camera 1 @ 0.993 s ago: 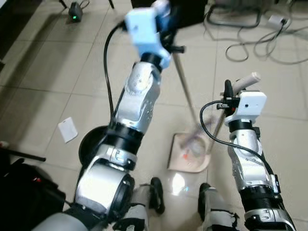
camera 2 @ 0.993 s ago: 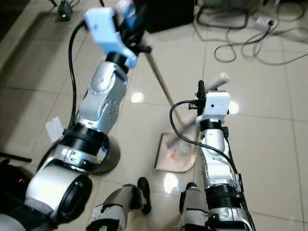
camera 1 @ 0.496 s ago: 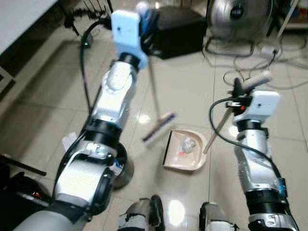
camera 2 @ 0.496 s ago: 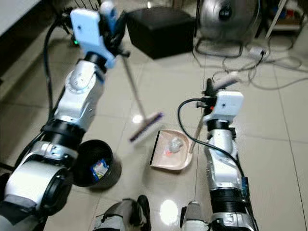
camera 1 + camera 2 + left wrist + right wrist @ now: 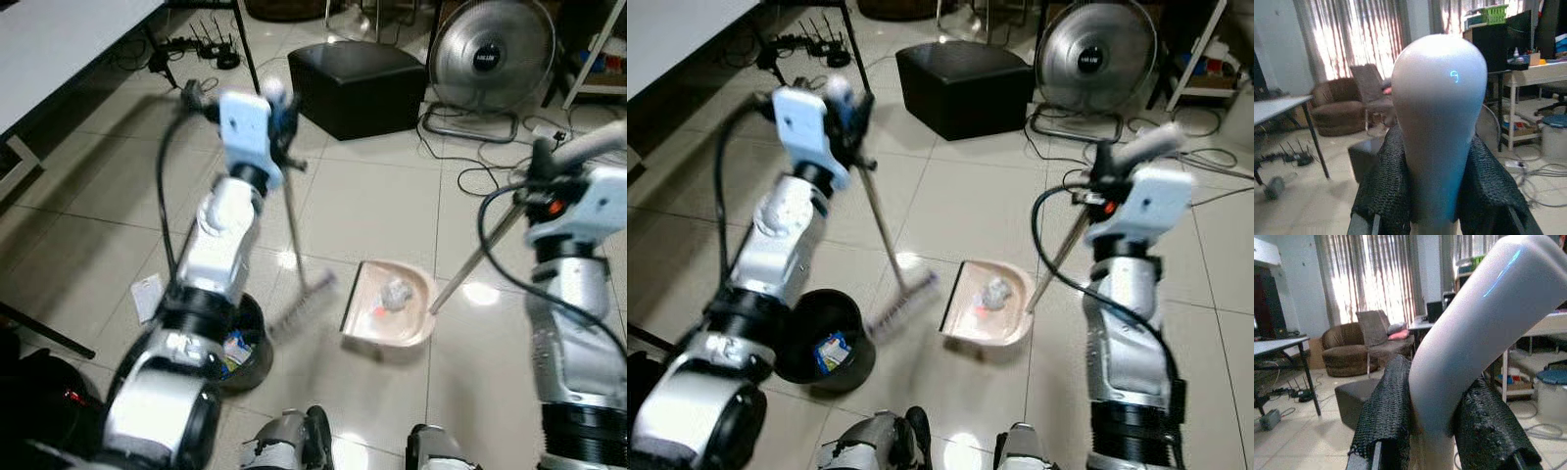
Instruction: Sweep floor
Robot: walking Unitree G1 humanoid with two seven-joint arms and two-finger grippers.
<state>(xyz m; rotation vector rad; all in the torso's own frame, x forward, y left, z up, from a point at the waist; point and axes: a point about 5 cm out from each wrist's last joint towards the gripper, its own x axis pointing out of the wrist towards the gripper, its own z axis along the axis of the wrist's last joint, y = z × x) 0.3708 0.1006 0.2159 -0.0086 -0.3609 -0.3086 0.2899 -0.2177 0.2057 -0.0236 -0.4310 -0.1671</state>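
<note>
Broom [image 5: 884,238] handle's rounded grey knob is clamped between left gripper [image 5: 1437,196] mesh-textured pads; bristle head rests on glossy tile beside round black bin [image 5: 823,340]. Pale dustpan [image 5: 989,304], crumpled debris inside, is held by right gripper [image 5: 1435,431] via curved handle.

right end effector [image 5: 1432,431] clamped around pale bent handle [image 5: 1474,333]

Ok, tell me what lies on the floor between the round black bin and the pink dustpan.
The broom's brush head lies between the round black bin and the pink dustpan, seen in both eye views.
</note>
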